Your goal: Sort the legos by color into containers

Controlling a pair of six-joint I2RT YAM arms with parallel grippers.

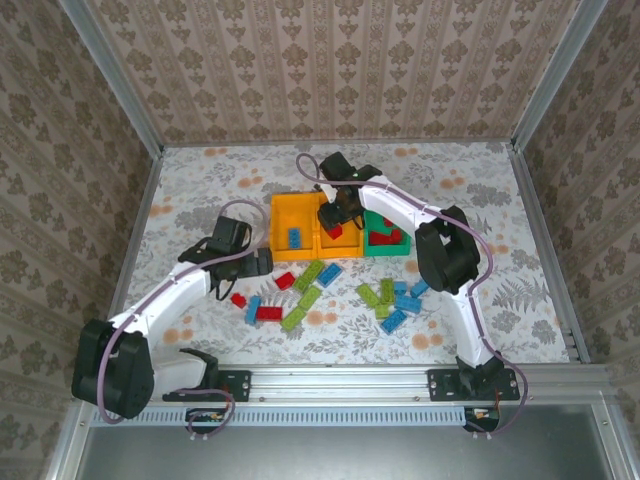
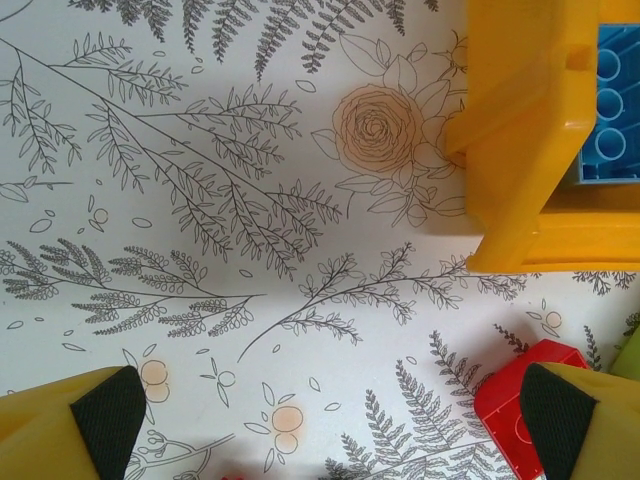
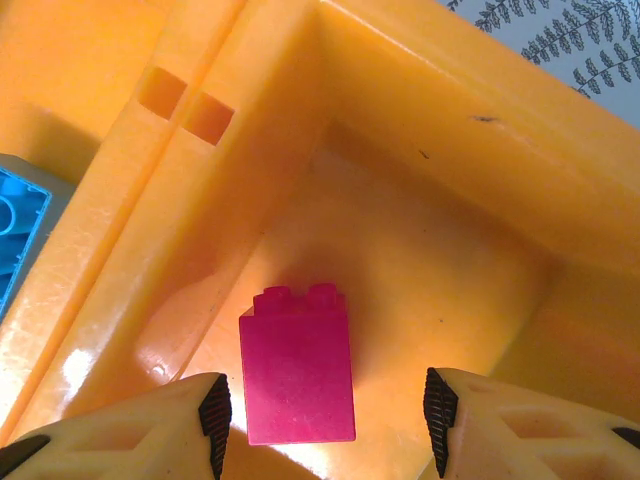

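Observation:
Three containers stand side by side: a left orange bin (image 1: 290, 215) holding a blue lego (image 1: 296, 237), a middle orange bin (image 1: 345, 243) and a green bin (image 1: 400, 248) with red legos (image 1: 386, 238). My right gripper (image 1: 335, 215) hangs inside the middle orange bin (image 3: 430, 130), open, its pads either side of a red lego (image 3: 298, 365) lying on the bin floor, with a gap on the right. My left gripper (image 2: 330, 415) is open low over the table beside the left orange bin (image 2: 520, 150). A red lego (image 2: 515, 410) lies by its right finger.
Loose red, blue and lime green legos lie scattered in front of the bins, one group around (image 1: 300, 295) and another around (image 1: 395, 297). Metal rails and patterned walls frame the table. A blue lego (image 3: 15, 235) shows in the neighbouring bin.

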